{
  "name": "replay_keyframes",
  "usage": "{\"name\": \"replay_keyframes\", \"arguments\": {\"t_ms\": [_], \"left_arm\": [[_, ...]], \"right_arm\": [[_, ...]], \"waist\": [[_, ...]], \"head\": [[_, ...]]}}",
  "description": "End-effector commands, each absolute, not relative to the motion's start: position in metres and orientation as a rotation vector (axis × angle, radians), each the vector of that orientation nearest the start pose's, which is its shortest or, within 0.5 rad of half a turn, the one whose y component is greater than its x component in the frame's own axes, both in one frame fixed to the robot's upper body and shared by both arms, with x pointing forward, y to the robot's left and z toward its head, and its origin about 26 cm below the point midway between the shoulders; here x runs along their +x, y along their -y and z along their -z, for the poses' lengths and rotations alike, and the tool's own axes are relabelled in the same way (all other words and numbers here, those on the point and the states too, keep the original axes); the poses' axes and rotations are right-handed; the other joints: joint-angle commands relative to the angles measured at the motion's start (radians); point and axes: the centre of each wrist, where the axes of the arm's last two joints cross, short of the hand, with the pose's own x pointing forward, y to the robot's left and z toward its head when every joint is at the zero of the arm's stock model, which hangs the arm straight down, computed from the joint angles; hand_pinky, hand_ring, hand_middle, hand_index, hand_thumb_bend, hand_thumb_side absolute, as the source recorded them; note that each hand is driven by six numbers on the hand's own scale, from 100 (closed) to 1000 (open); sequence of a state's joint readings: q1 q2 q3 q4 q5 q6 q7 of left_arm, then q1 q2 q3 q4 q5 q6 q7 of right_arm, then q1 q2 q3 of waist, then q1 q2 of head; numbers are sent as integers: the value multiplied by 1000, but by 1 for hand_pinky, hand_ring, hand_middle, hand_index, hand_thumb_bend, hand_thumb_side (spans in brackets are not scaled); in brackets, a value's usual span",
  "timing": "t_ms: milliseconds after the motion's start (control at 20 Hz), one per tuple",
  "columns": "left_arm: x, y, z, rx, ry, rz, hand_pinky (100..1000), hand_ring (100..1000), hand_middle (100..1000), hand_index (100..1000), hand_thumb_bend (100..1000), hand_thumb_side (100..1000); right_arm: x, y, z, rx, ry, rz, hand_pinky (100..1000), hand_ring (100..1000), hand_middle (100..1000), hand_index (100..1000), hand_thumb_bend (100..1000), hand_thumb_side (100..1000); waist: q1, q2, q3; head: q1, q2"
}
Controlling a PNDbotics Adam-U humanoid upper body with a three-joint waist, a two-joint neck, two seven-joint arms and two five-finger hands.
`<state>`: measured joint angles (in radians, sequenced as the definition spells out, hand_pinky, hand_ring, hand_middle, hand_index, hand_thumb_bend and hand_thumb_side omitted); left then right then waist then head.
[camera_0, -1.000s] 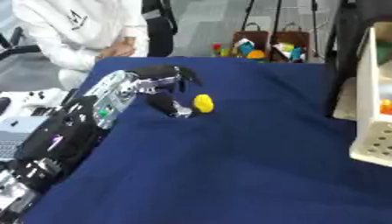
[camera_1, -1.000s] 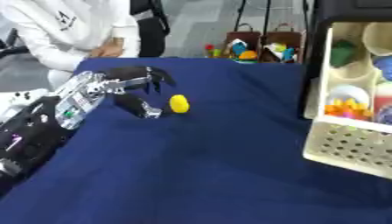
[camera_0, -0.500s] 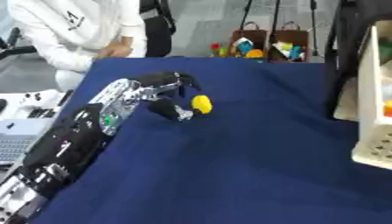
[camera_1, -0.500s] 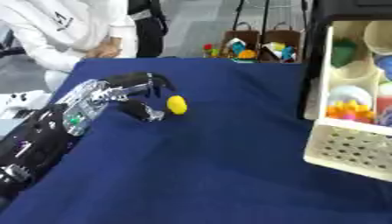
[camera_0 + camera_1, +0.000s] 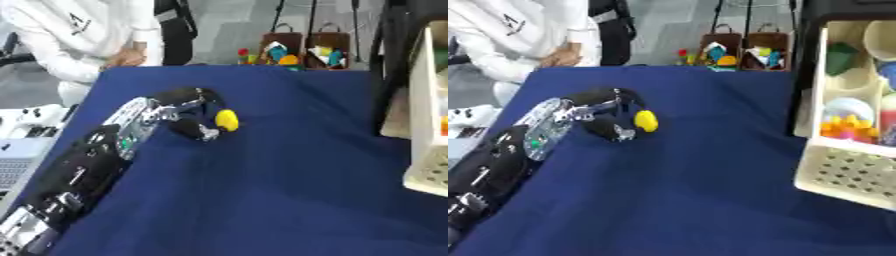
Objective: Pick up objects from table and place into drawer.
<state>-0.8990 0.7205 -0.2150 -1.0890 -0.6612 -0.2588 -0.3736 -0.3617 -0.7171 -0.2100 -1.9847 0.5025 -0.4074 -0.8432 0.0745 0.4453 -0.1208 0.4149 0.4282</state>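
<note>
The left hand is at the yellow object, fingers curled just beside it (thumb below); the white drawer stands well apart.

We see our left hand reaching in from the near left across the blue tabletop, its fingers curled beside a small yellow object; whether they touch it we cannot tell. A white drawer unit stands at the right edge.
</note>
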Motion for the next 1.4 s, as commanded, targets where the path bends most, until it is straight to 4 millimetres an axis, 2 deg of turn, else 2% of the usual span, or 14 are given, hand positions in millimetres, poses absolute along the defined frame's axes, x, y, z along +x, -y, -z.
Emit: {"name": "replay_keyframes", "arguments": {"t_ms": [50,400,650,700,750,1050,1400], "left_arm": [[445,-358,-270,993,1512,1496,579,686,856,898,342,686],[446,-358,-269,976,1517,1483,572,672,850,899,344,677],[446,-360,-268,991,1530,1460,548,627,795,849,352,663],[447,-360,-268,991,1522,1463,548,627,795,850,354,664],[447,-360,-267,988,1511,1468,552,641,837,877,366,664],[448,-362,-263,964,1470,1482,557,651,862,906,380,665],[449,-364,-260,951,1448,1484,538,642,832,873,382,641]], "right_arm": [[281,350,-302,1091,-2660,-31,585,622,618,771,100,1000],[281,351,-302,1093,-2657,-41,585,619,615,770,100,1000],[281,352,-301,1105,-2657,-45,584,617,613,769,100,1000],[281,352,-301,1106,-2656,-46,584,617,613,769,100,1000],[281,352,-301,1105,-2656,-48,584,617,613,769,100,1000],[280,354,-302,1104,-2652,-66,582,615,611,766,100,1000],[279,356,-303,1102,-2649,-82,582,615,610,764,100,1000]], "waist": [[-4,-14,-5],[-1,-2,-14],[2,4,-19],[3,5,-20],[3,5,-21],[6,14,-30],[8,23,-37]], "head": [[3,-16],[1,-21],[2,-20],[3,-20],[5,-21],[15,-28],[21,-31]]}}
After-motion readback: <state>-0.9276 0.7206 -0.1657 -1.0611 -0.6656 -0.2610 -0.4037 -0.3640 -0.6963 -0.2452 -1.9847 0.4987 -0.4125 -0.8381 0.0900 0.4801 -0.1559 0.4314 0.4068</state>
